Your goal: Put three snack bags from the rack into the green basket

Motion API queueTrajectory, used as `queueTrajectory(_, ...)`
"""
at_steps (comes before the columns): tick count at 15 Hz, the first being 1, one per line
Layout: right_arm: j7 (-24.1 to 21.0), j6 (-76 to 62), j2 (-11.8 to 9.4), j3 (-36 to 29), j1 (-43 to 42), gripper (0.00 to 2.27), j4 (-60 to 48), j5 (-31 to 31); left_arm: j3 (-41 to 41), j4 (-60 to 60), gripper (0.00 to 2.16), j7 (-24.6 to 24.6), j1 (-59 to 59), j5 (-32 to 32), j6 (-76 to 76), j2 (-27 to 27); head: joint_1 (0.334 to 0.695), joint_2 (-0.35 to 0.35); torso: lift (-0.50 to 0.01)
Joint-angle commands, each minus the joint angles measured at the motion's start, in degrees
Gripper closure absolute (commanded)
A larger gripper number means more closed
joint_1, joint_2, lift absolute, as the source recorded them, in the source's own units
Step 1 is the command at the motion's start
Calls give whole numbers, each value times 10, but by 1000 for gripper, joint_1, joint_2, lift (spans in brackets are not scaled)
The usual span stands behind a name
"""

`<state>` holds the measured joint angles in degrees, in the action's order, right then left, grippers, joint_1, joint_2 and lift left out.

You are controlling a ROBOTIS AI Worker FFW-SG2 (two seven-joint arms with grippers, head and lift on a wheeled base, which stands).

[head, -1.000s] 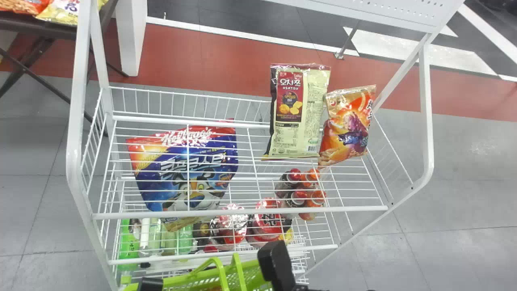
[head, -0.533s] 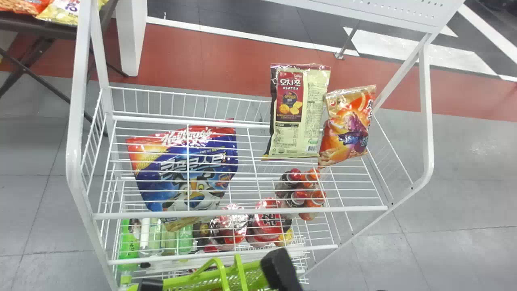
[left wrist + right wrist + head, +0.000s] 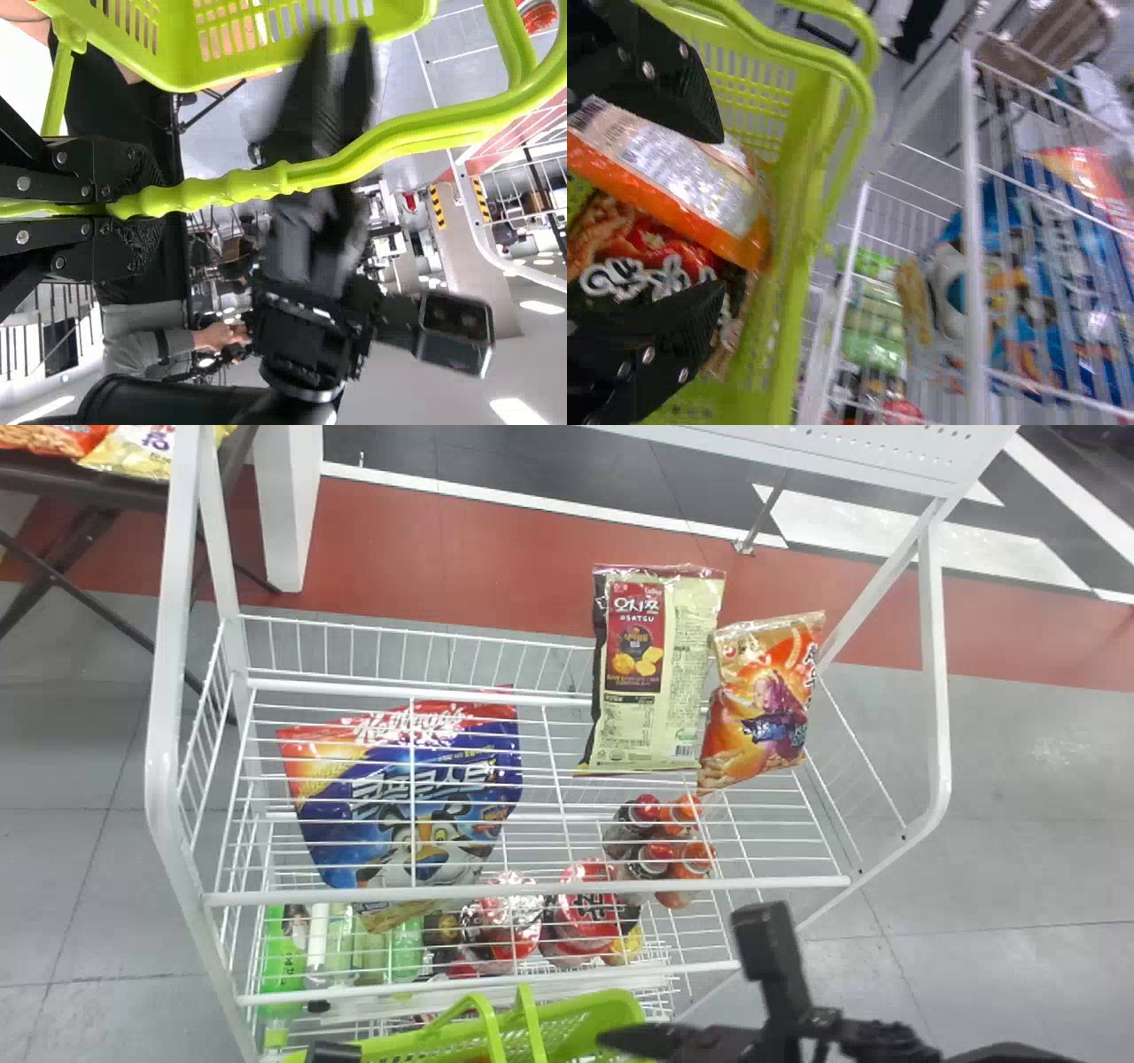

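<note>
I have the left end effector (image 3: 146, 205) gripping the green basket (image 3: 611, 1014) by its handle (image 3: 399, 139), probably steadying it by the rack (image 3: 163, 762)'s near edge, right end effector (image 3: 719, 217) open.

In our green basket (image 3: 611, 1010) we see an orange-and-white snack bag (image 3: 682, 177) overlapping a red bag (image 3: 642, 257). On our white rack (image 3: 532, 888), a cream-and-maroon bag (image 3: 656, 673) leans upright beside an orange bag (image 3: 762, 700), right of a blue bag (image 3: 443, 779).
</note>
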<state>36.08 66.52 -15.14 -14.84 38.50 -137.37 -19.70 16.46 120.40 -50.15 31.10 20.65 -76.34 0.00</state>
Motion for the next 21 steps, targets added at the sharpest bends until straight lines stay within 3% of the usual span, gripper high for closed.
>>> queueTrajectory(1, -7, -82, 14, -53, -11, 63, -1, -28, 0, 3, 1274, 1, 2, -2, 1, -1, 695, -350, 0)
queueTrajectory(4, -53, -221, 21, -74, -27, 66, 16, -38, 2, 4, 1274, 1, 4, -5, 4, -1, 695, -350, 0)
queueTrajectory(9, -131, -465, 20, -74, -107, 66, 150, -25, 3, 6, 1274, 3, 5, -10, 6, -1, 695, -350, 0)
queueTrajectory(14, -183, -493, -6, -73, -209, 63, 286, 4, 6, 8, 1274, 1, 1, -15, -6, -1, 695, -350, 0)
queueTrajectory(21, -201, -534, -35, -61, -292, 66, 425, 43, 12, 4, 1274, 5, -9, -19, -22, -1, 695, -350, 0)
